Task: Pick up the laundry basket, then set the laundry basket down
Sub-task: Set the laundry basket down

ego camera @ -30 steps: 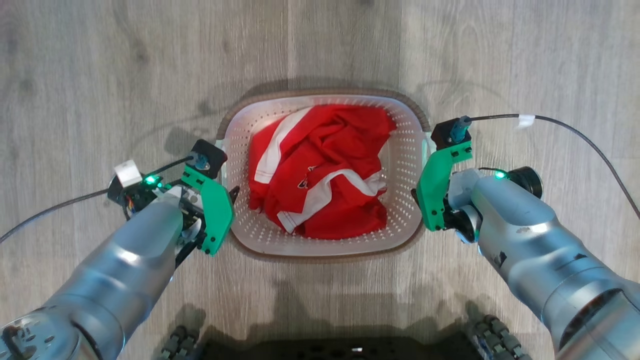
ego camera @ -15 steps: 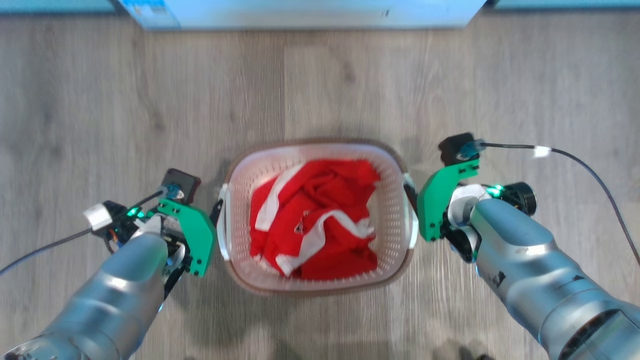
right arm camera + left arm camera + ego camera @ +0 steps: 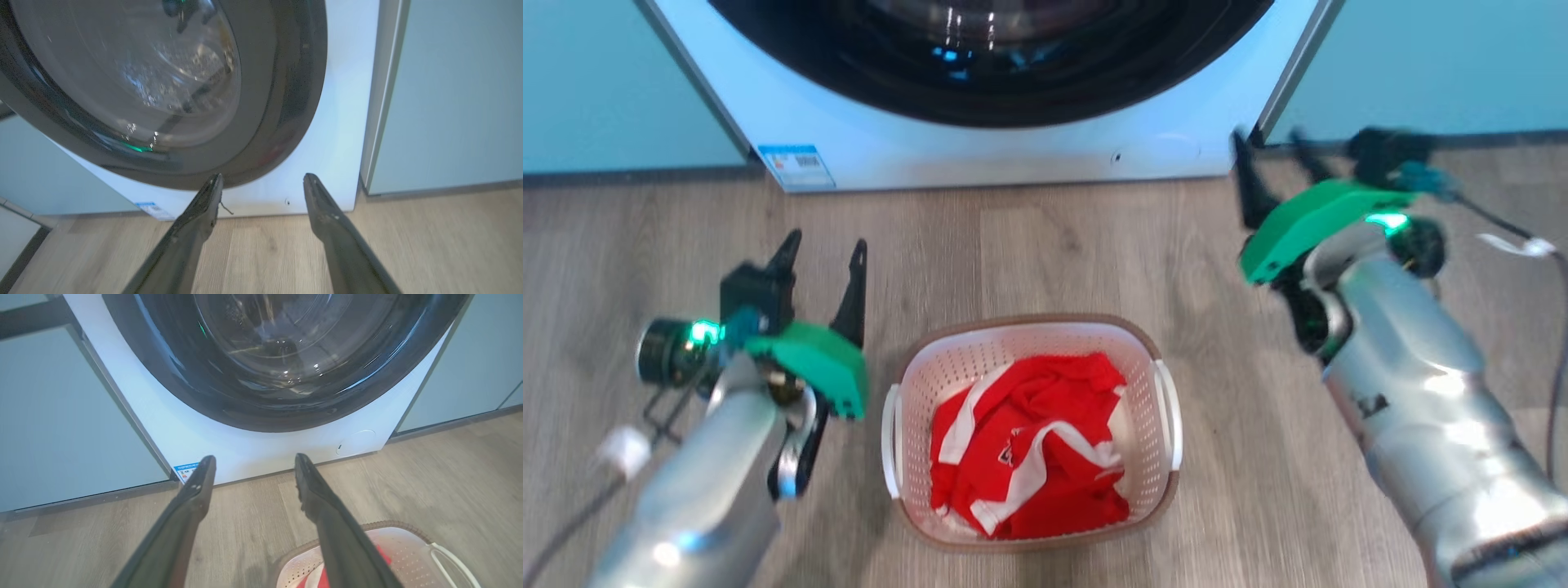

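The laundry basket [image 3: 1160,425] rests on the wood floor, white and perforated with a brown rim, a red and white garment [image 3: 1029,449] inside. Its far corner [image 3: 408,543] peeks in at the bottom right of the left wrist view. My left gripper [image 3: 823,253] hangs open to the basket's left, lifted clear of the handle, fingers pointing at the washer. In its own view the left gripper [image 3: 252,467] holds nothing. My right gripper [image 3: 1270,151] is open, raised far right near the washer's corner, also empty in the right wrist view [image 3: 263,183].
A white washing machine [image 3: 1013,155] with a dark round door [image 3: 286,355] stands just beyond the basket. Pale blue panels [image 3: 605,82] flank it on both sides. A black cable [image 3: 1511,237] trails from the right wrist.
Both grippers have let go of the basket's handles and risen away from it. The camera has tilted up, bringing the washer into view; the basket sits lower in the picture.
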Motion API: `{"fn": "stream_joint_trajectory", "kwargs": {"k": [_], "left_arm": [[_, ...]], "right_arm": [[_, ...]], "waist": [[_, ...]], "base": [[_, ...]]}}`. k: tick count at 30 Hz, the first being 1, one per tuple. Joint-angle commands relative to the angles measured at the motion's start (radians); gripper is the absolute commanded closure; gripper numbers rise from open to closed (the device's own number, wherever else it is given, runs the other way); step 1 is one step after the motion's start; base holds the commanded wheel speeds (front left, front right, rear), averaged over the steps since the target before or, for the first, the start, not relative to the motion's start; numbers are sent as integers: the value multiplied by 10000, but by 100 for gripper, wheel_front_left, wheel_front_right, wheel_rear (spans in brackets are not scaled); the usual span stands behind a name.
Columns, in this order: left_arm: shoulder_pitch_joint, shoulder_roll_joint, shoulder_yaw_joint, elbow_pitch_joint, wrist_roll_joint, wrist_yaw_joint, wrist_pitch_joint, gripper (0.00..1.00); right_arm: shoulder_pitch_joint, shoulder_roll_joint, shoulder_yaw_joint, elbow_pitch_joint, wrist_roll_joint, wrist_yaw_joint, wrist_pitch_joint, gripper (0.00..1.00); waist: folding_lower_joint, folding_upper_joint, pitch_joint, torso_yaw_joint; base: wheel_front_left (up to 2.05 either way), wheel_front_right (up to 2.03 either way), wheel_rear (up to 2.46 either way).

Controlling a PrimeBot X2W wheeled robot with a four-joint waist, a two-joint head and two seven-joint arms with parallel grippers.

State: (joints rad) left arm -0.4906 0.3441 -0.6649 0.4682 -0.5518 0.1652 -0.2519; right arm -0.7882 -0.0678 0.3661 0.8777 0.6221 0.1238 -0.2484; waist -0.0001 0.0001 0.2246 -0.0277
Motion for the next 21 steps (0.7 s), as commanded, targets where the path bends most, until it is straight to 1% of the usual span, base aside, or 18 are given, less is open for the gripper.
{"fn": "stream_joint_trajectory", "kwargs": {"k": [1, 2, 4, 7, 12, 14, 16, 17, 19, 21], "left_arm": [[70, 273, 996, -964, 530, 95, -97, 0], [412, 191, 1446, -1487, 848, 82, -97, 0], [1092, -82, 2359, -2417, 1361, 5, -98, 0], [2007, -576, 3518, -3590, 2196, -226, -98, 0], [3346, -1472, 4809, -4722, 3254, -755, -98, 0], [3836, -1809, 5206, -4926, 3549, -980, -98, 0], [4286, -2120, 5562, -5013, 3771, -1181, -98, 0], [4286, -2120, 5562, -5013, 3771, -1181, -98, 0], [4676, -2346, 5826, -4921, 3964, -1367, -98, 0], [5023, -2517, 5892, -4753, 4192, -1496, -98, 0]], "right_arm": [[897, 176, -522, -1013, -665, 69, -130, 0], [1320, 176, -882, -1671, -1129, 69, -130, 0], [2180, 176, -1263, -2850, -1987, 69, -131, 0], [3351, 176, -1469, -4253, -2476, 69, -132, 0], [4769, 176, -1629, -6067, -2939, 69, -132, 0], [5258, 176, -1612, -6617, -3182, 69, -132, 0], [5757, 176, -1729, -6885, -3056, 69, -133, 0], [5757, 176, -1729, -6885, -3056, 69, -133, 0], [6145, 176, -1797, -7056, -3125, 69, -133, 0], [6450, 176, -1782, -7209, -3445, 69, -133, 0]], "waist": [[1, -1, -294, -58], [1, -1, -371, -57], [1, -1, -525, -59], [1, -1, -718, -74], [1, -1, -997, -193], [1, -1, -1099, -249], [1, -1, -1191, -296], [1, -1, -1191, -296], [1, -1, -1256, -319], [1, -1, -1312, -325]], "base": [[0, 0, 0], [0, 0, 0], [0, 0, 0], [0, 0, 0], [0, 0, 0], [0, 0, 0], [0, 0, 0], [0, 0, 0], [0, 0, 0], [0, 0, 0]]}}
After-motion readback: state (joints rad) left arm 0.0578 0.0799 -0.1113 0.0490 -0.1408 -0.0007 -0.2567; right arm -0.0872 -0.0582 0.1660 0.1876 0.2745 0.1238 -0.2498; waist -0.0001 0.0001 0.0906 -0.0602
